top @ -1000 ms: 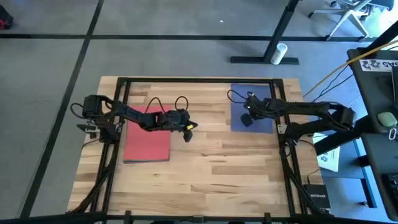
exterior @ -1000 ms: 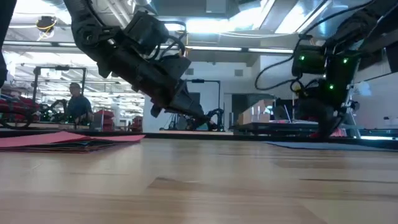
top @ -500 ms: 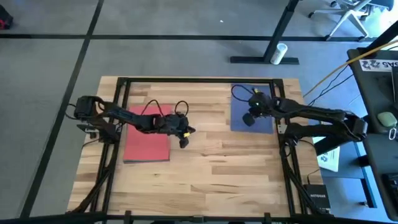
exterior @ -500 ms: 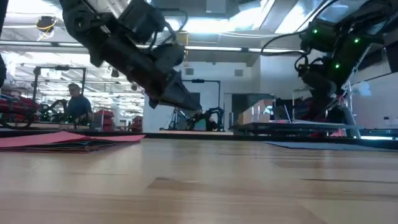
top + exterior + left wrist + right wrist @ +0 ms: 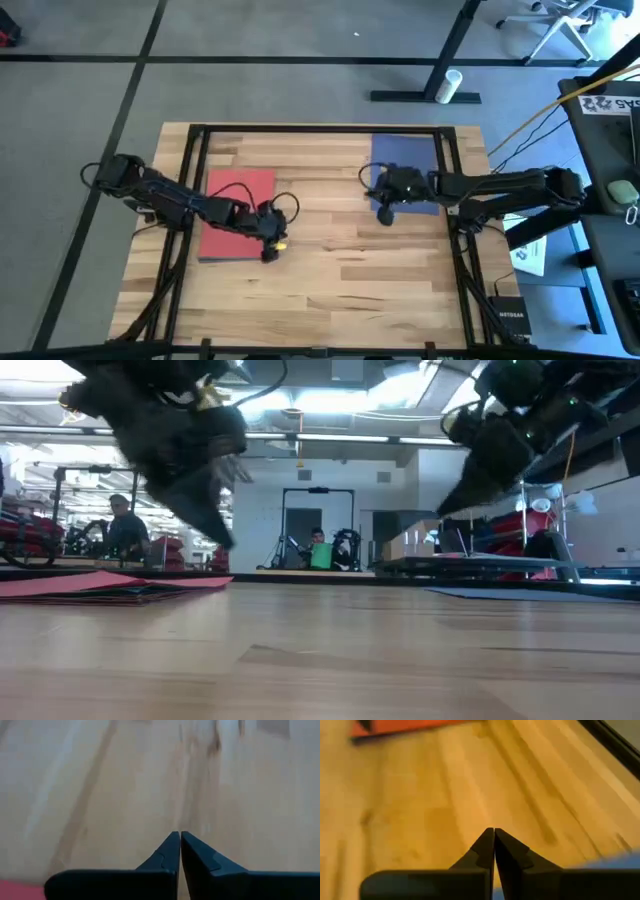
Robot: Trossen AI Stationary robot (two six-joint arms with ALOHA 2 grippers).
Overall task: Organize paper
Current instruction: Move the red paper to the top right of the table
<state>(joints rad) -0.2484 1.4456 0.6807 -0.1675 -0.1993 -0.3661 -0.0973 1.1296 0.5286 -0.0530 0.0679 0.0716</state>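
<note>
A red sheet of paper (image 5: 237, 215) tops a low stack (image 5: 110, 588) lying flat on the table's left half. A blue sheet (image 5: 408, 175) lies flat at the far right and shows as a thin dark strip (image 5: 530, 594) in the low view. My left gripper (image 5: 270, 252) hovers shut over bare wood just off the red sheet's near right corner (image 5: 15, 890). My right gripper (image 5: 385, 215) is shut and raised above the wood beside the blue sheet's near left corner (image 5: 615, 862).
A dark metal frame (image 5: 320, 129) runs round the table's far and side edges. Bare wood (image 5: 340, 270) fills the middle and near part of the table. Beyond the far edge in the low view are a person (image 5: 125, 525) and workshop gear.
My left gripper has drawn back toward the table's near left, from the middle to the red sheet's near right corner. My right gripper has lifted off the blue sheet and swung a little toward the near edge and the table's middle. The papers have stayed put.
</note>
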